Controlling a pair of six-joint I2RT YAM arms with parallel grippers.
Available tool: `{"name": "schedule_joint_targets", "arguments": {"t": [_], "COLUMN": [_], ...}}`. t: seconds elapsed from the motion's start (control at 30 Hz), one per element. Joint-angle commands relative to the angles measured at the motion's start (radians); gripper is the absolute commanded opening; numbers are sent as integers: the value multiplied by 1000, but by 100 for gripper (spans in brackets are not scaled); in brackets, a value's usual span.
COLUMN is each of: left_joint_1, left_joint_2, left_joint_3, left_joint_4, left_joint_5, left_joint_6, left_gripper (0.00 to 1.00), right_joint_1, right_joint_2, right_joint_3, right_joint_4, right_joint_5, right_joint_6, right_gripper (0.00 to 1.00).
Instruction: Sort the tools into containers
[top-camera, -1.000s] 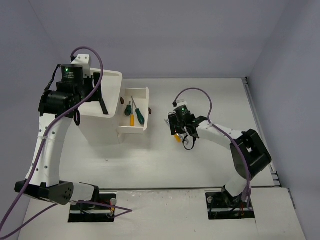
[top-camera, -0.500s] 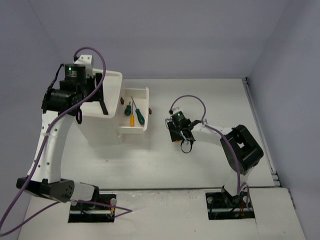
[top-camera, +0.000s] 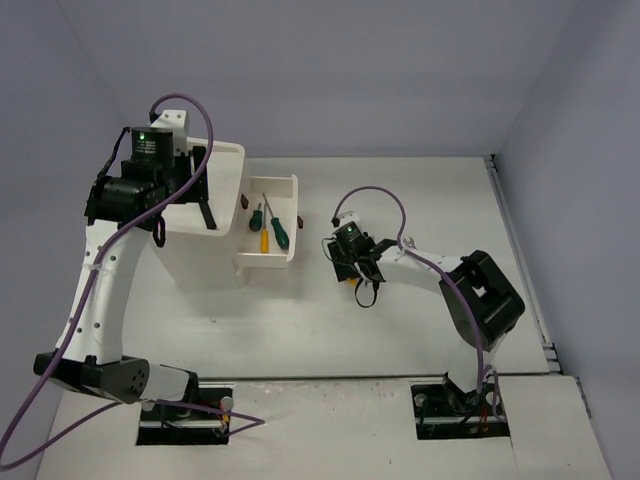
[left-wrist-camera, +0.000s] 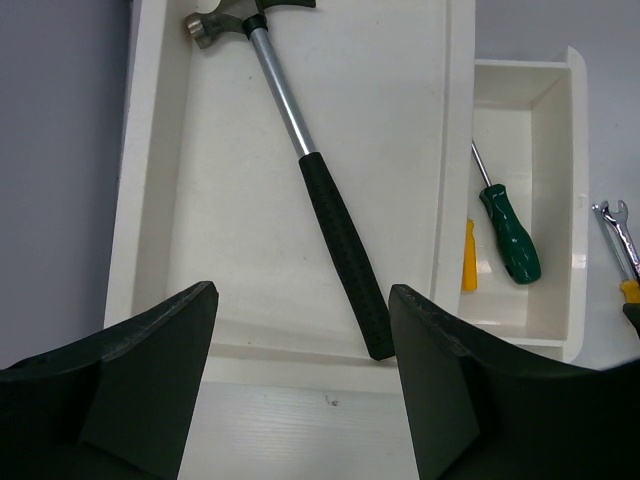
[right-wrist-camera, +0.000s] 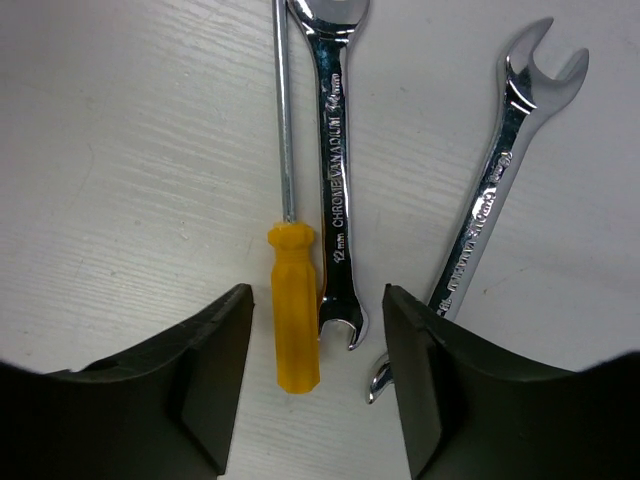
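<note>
The black-handled hammer (left-wrist-camera: 343, 255) lies diagonally in the top tray (left-wrist-camera: 190, 200) of the white cabinet (top-camera: 200, 255). My left gripper (left-wrist-camera: 300, 305) hangs open and empty above the tray's near end; it also shows in the top view (top-camera: 181, 220). The pulled-out drawer (top-camera: 280, 258) holds two green screwdrivers (left-wrist-camera: 509, 232) and a yellow one (left-wrist-camera: 470, 262). My right gripper (right-wrist-camera: 318, 305) is open low over the table, its fingers either side of a yellow screwdriver (right-wrist-camera: 295, 315) and a silver wrench (right-wrist-camera: 335, 170). A second wrench (right-wrist-camera: 490, 200) lies just to the right. No pliers are in view.
The drawer sticks out of the cabinet's right side toward my right gripper (top-camera: 352, 268). Its dark-red handles (top-camera: 244, 201) show at the corners. Walls close the table at the back and right.
My right gripper has moved left and lower, down over the yellow screwdriver and wrenches. The left arm has shifted only slightly above the tray.
</note>
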Motion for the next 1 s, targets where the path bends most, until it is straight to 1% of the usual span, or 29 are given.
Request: {"name": "schedule_joint_targets", "arguments": {"t": [0.0,0.13,0.33,0.43,0.47,0.57,0.63,0.73,0.83,0.97], "left_joint_1": [-4,-5,-4,-4,-4,-4,-4,-4,-4,-4], "left_joint_2": [-5,-2,-1,-3,-4,-4,-2,-4,-3,-7], "left_joint_3": [44,47,51,48,47,44,45,50,56,62], "left_joint_4": [27,28,28,28,28,28,28,27,26,25], "left_joint_5": [-7,-6,-5,-6,-7,-9,-12,-23,-34,-41], "left_joint_6": [-5,-3,-2,-2,-2,-2,0,2,8,12], "left_gripper": [66,66,66,66,66,66,66,66,66,66], "right_joint_1": [17,24,26,36,44,62,65,60,58,59], "right_joint_2": [-9,21,73,81,81,58,30,-57,-150,-194], "right_joint_3": [54,65,66,67,69,76,82,106,167,260], "right_joint_4": [-8,-8,-7,-7,-7,-7,-7,-7,-5,-4], "right_joint_5": [40,9,0,0,3,27,47,84,123,125], "right_joint_6": [-15,-9,-1,-7,-10,-19,-17,4,30,65], "right_gripper": [47,29,26,21,17,1,0,0,0,0]}}
